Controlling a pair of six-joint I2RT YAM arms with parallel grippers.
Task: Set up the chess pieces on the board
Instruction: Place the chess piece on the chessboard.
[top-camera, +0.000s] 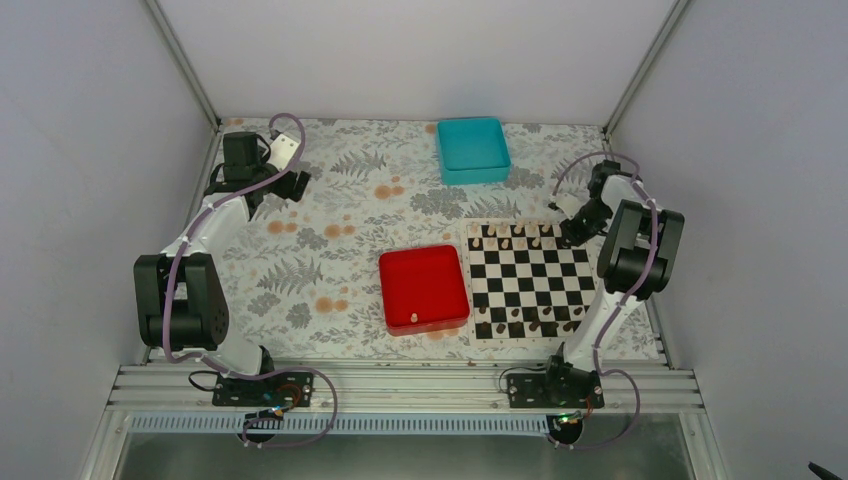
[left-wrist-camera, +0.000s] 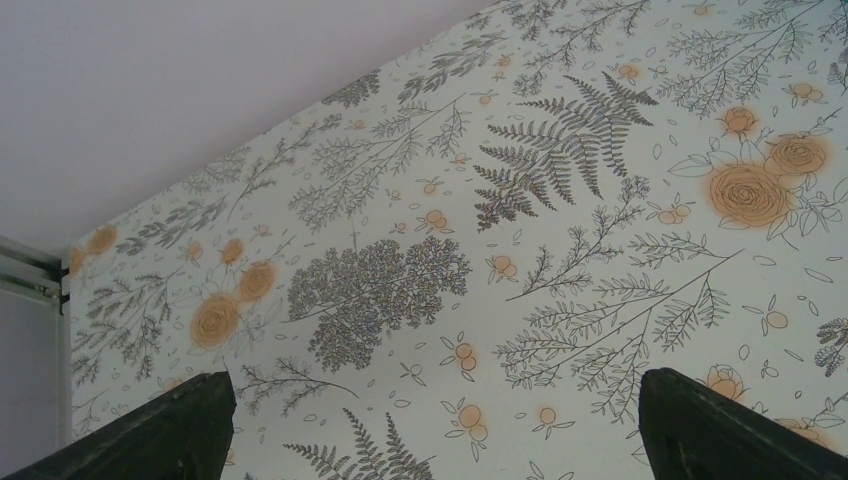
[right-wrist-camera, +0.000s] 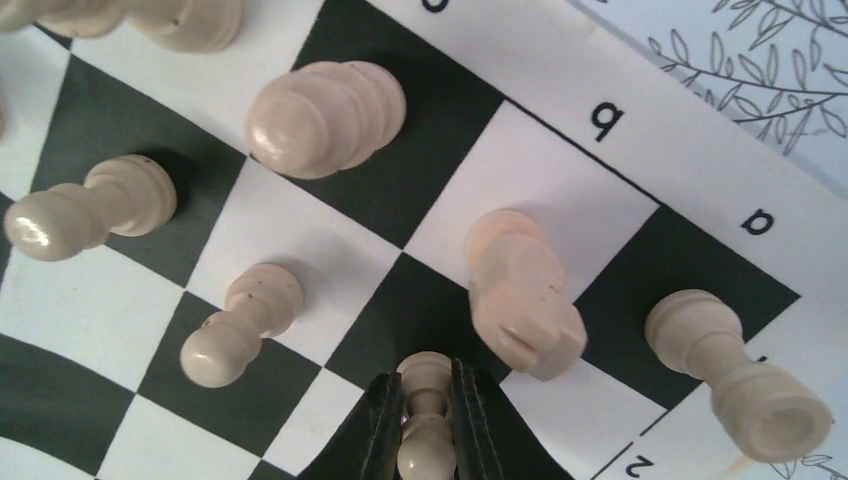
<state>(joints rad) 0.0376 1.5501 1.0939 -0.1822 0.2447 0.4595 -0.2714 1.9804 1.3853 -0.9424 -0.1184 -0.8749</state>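
Observation:
The black-and-white board (top-camera: 528, 280) lies right of centre; its squares fill the right wrist view (right-wrist-camera: 420, 180). Cream chess pieces (top-camera: 512, 238) stand along its far rows, dark ones along its near edge. My right gripper (top-camera: 572, 234) is over the board's far right corner. In the right wrist view it (right-wrist-camera: 427, 425) is shut on a cream pawn (right-wrist-camera: 426, 400) whose base rests on a black square. A knight (right-wrist-camera: 525, 295), a rook (right-wrist-camera: 735, 370) and other pawns (right-wrist-camera: 240, 325) stand around it. My left gripper (top-camera: 292, 186) is open and empty at the far left; its fingers (left-wrist-camera: 160, 430) hang over bare cloth.
A red tray (top-camera: 424, 288) left of the board holds one cream piece (top-camera: 413, 318). A teal tray (top-camera: 472, 149) sits at the back. White walls close in the flowered tablecloth (top-camera: 330, 250) on three sides.

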